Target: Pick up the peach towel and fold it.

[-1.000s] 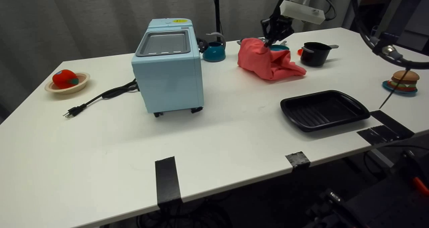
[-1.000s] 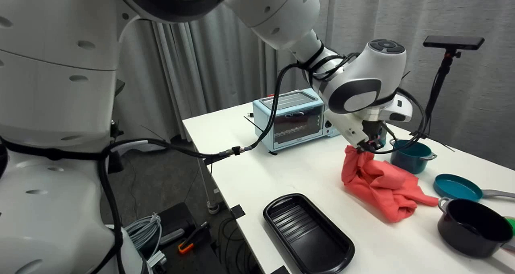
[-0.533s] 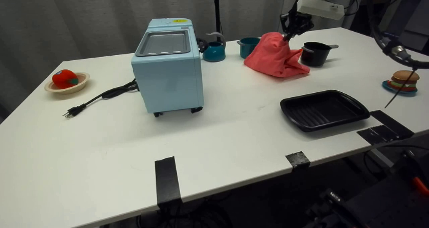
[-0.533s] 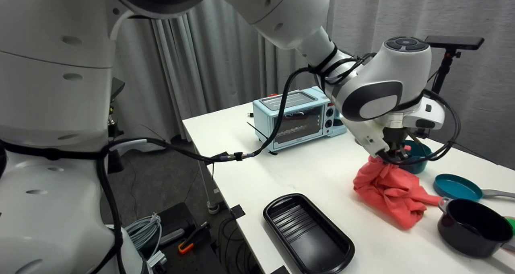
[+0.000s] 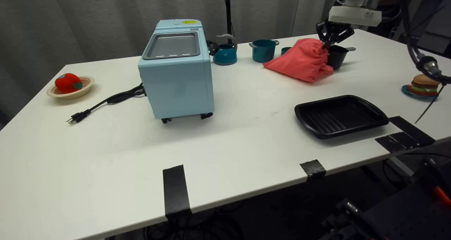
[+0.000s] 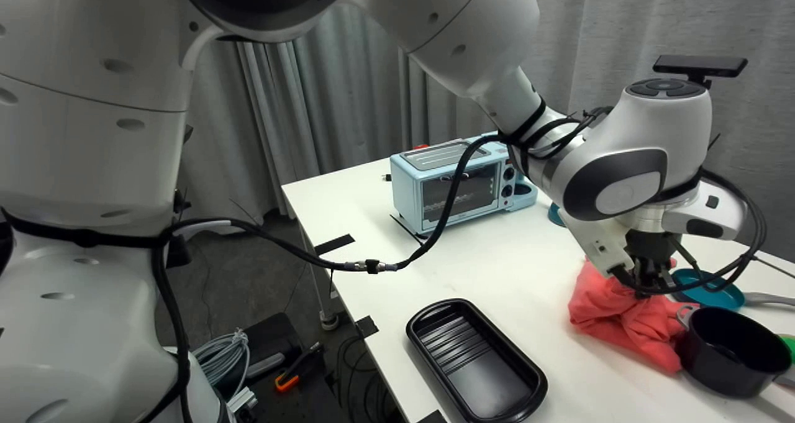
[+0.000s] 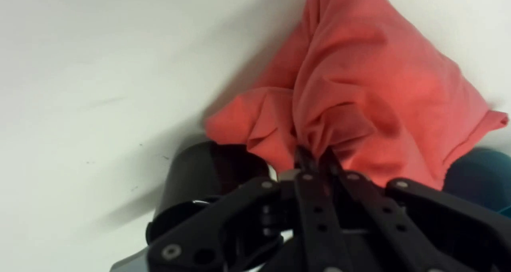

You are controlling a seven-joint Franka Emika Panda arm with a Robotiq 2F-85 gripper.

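A bunched peach-coloured cloth towel (image 7: pixel 379 76) is found on the flat white tabletop (image 5: pixel 229 145), its raised peak pinched by the black two-fingered gripper (image 7: pixel 316 155). The towel is positioned just beside the round grey-handled black pot (image 6: pixel 706 365); whether contact is made cannot be told. A ribbed black oblong pan (image 6: pixel 481 364) is noted apart from the towel

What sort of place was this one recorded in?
Probably a robotics lab staged as a mock kitchen, not a real one: a toaster oven and a toy-looking burger share a white table in front of a plain grey curtain.
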